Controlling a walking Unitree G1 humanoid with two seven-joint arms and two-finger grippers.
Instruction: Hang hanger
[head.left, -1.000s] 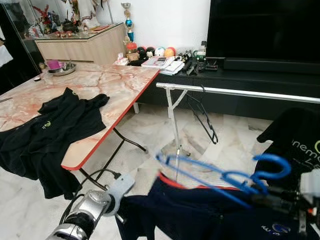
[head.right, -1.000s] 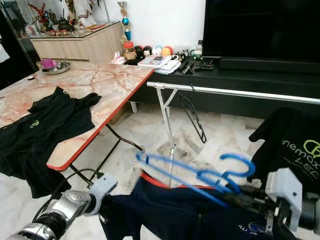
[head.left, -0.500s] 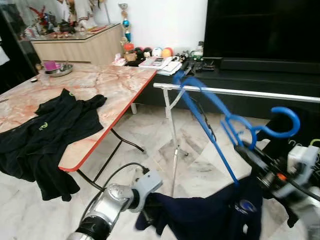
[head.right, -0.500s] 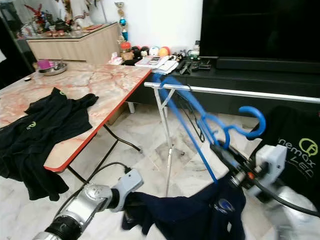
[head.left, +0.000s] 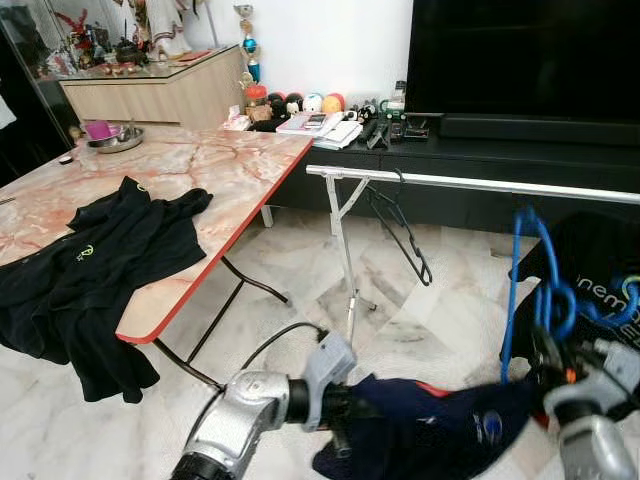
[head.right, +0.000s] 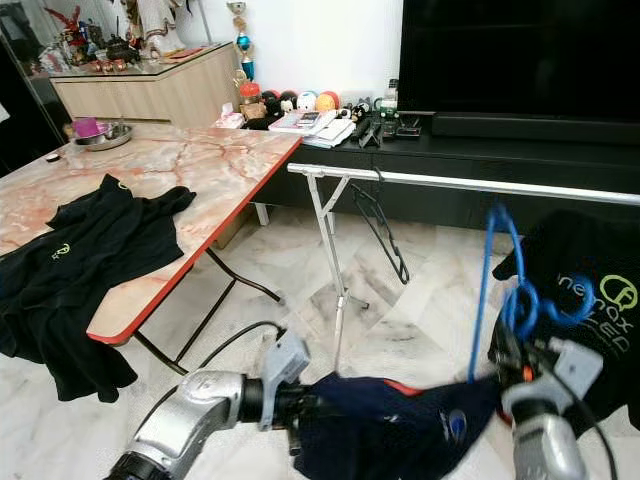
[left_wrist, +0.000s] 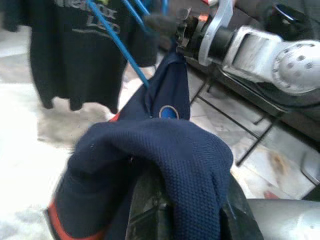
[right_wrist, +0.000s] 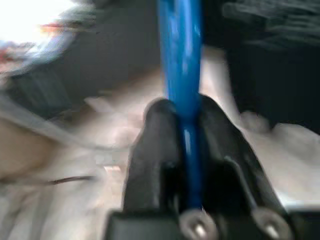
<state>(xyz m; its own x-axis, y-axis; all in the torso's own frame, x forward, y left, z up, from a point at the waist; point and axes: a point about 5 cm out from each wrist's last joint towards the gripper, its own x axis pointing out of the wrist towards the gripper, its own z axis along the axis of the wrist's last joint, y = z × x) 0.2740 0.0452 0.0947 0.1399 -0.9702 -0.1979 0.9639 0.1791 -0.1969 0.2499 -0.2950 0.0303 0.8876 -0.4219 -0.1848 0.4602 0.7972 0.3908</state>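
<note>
Head views: the right gripper (head.left: 548, 352) sat low at the right, fingers clamped on a blue hanger (head.left: 527, 290), which stood nearly on edge, its hook curling toward a black shirt (head.left: 600, 290) hanging at the right. The hanger was below the silver rail (head.left: 470, 184) and not touching it. A navy shirt (head.left: 430, 435) drooped from the hanger's lower end and stretched across, low over the floor (head.left: 300, 290), to the left gripper (head.left: 345, 430), which was closed on a bunch of the cloth. A black wire hanger (head.left: 400, 225) hung on the rail near its left post. To the left stood a marble-patterned table (head.left: 230, 160) with a red edge, a black garment (head.left: 90, 270) spread over it and spilling off the near side, and a metal dish (head.left: 118, 137) at its far end. Behind the rail ran a dark cabinet (head.left: 480, 160) under a large television (head.left: 530, 55).

Left wrist view: navy cloth (left_wrist: 165, 150) was draped over and pinched between the fingers. Beyond it, the blue hanger (left_wrist: 117, 42) ran up to the right arm (left_wrist: 270, 47).

Right wrist view: blurred. The two black fingers (right_wrist: 160, 150) were closed tight on the blue bar (right_wrist: 182, 75) of the hanger.
</note>
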